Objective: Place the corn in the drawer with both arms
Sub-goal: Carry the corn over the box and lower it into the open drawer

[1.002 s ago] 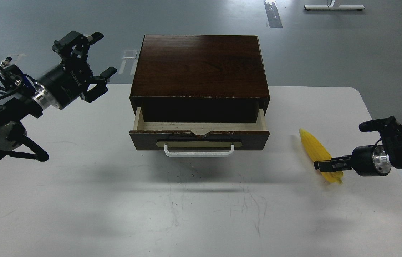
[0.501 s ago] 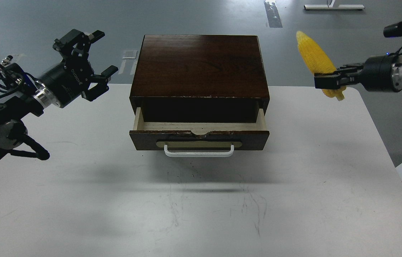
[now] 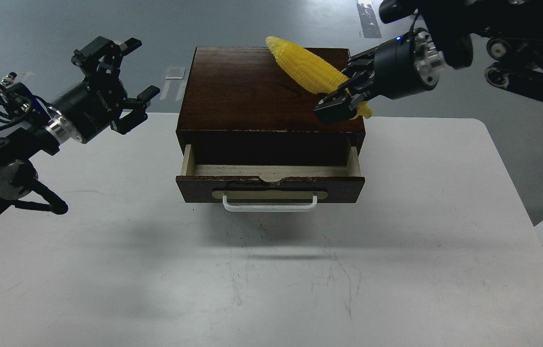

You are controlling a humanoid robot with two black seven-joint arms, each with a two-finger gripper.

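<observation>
The yellow corn (image 3: 305, 65) is held in the air over the top of the dark brown wooden box (image 3: 252, 86), tip pointing up and left. My right gripper (image 3: 341, 101) is shut on its thick end, above the box's right front corner. The drawer (image 3: 271, 188), with white bar handle (image 3: 270, 206) and cream inside, stands partly pulled out of the box, and nothing shows in the strip of its inside that I see. My left gripper (image 3: 129, 82) is open and empty, held in the air to the left of the box.
The box stands at the back middle of a white table (image 3: 271, 270). The table's right edge lies at about (image 3: 517, 193). Grey floor lies behind, with a white frame base (image 3: 449, 8) far back.
My right arm has lifted the corn off the table at the right, raised it, then swung it left over the box top. The left arm has hardly moved. The drawer is unchanged.
</observation>
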